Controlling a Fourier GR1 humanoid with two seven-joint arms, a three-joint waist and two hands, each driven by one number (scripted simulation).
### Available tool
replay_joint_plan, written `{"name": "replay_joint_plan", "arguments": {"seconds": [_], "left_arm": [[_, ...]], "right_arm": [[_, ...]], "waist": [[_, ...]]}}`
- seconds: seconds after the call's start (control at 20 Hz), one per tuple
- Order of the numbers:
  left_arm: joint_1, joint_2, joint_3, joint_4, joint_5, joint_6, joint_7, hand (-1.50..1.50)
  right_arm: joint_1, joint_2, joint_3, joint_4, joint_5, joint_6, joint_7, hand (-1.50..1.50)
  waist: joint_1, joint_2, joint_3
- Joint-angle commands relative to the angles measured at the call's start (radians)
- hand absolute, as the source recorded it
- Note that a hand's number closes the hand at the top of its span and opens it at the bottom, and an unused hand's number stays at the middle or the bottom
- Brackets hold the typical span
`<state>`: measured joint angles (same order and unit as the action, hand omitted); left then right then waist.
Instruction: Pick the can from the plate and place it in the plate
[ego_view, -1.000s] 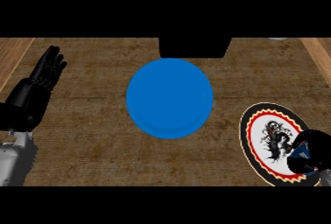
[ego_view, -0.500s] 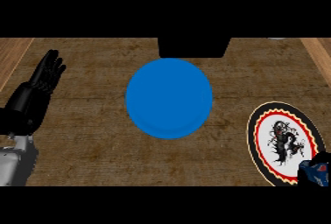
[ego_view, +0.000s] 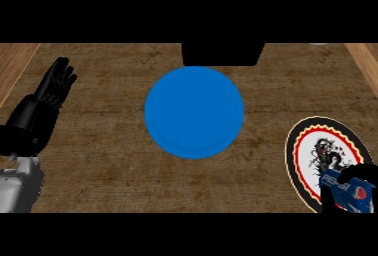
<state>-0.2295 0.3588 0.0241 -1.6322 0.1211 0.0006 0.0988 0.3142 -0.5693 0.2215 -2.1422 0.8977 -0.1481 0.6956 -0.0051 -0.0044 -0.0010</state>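
Note:
A blue can (ego_view: 348, 192) with red and white marks shows at the lower right, over the near rim of a patterned plate (ego_view: 314, 150) that is black, white, red and yellow. My right hand (ego_view: 362, 173) is curled round the can and is mostly cut off by the view's edge. I cannot tell whether the can rests on that plate or hangs above it. A plain blue plate (ego_view: 194, 112) lies bare at the counter's middle. My left hand (ego_view: 44, 102) rests open at the far left, fingers up, well away from both plates.
A dark box-like object (ego_view: 221, 53) stands at the counter's back edge, just behind the blue plate. Lighter wooden borders (ego_view: 15, 60) run along the left and right sides of the brown counter top.
My right hand has come up and left from the lower right corner, further over the patterned plate, and the can now shows within its fingers. The left hand has hardly moved.

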Motion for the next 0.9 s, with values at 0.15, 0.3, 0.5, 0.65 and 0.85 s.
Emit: {"name": "replay_joint_plan", "arguments": {"seconds": [0.15,0.3,0.5,0.65,0.85], "left_arm": [[0.027,-0.018,-0.016,-0.034,0.001,-0.016,0.013,0.0],[-0.091,0.012,0.028,0.08,0.005,-0.048,-0.006,0.0],[-0.073,-0.012,0.032,0.059,-0.002,-0.03,0.026,0.0],[-0.065,-0.052,-0.017,0.013,-0.061,0.014,0.038,0.0],[-0.097,-0.036,0.007,0.039,-0.04,-0.013,0.058,0.0]], "right_arm": [[-0.156,0.116,0.11,-0.178,-0.001,0.021,0.038,1.5],[-0.335,0.167,0.156,-0.115,-0.007,0.117,0.097,1.5],[-0.486,0.288,0.247,-0.049,0.054,0.169,0.164,1.5],[-0.64,0.376,0.249,0.09,0.075,0.197,0.2,1.5],[-0.823,0.491,0.183,0.333,0.04,0.148,0.164,1.5]], "waist": [[0.017,0.003,0.0],[0.014,0.008,0.0],[0.013,0.006,0.0],[0.019,0.005,0.0],[0.026,0.009,0.001]]}}
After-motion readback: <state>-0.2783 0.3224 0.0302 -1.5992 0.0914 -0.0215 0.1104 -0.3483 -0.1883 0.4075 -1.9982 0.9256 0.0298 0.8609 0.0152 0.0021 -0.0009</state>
